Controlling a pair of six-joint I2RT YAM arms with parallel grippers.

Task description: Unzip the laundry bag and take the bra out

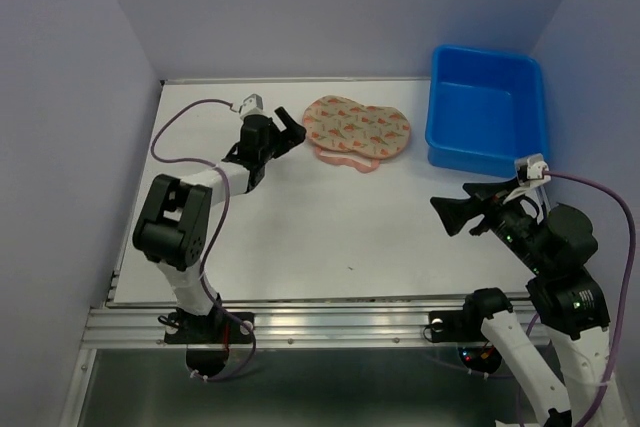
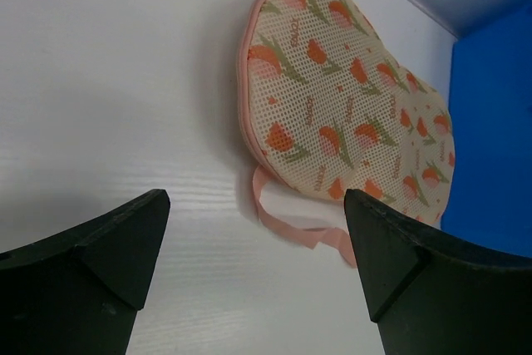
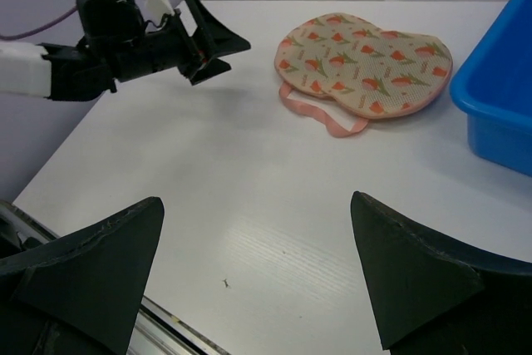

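The laundry bag [image 1: 358, 132] lies flat and closed at the back middle of the white table, cream with orange tulip print; the left wrist view [image 2: 341, 97] and the right wrist view [image 3: 366, 60] both show it. Its pink strap [image 2: 295, 230] loops out on the near side. The bra is out of view. My left gripper [image 1: 292, 130] hovers open just left of the bag, its jaws [image 2: 256, 197] framing the strap with nothing between them. My right gripper [image 1: 445, 215] stands open and empty over the near right of the table [image 3: 257, 199], well short of the bag.
A blue plastic tub [image 1: 487, 152] sits at the back right, close to the bag's right lobe. Purple walls enclose the table on three sides. An aluminium rail [image 1: 300, 322] runs along the near edge. A small dark speck [image 1: 350, 268] lies near the table's front edge.
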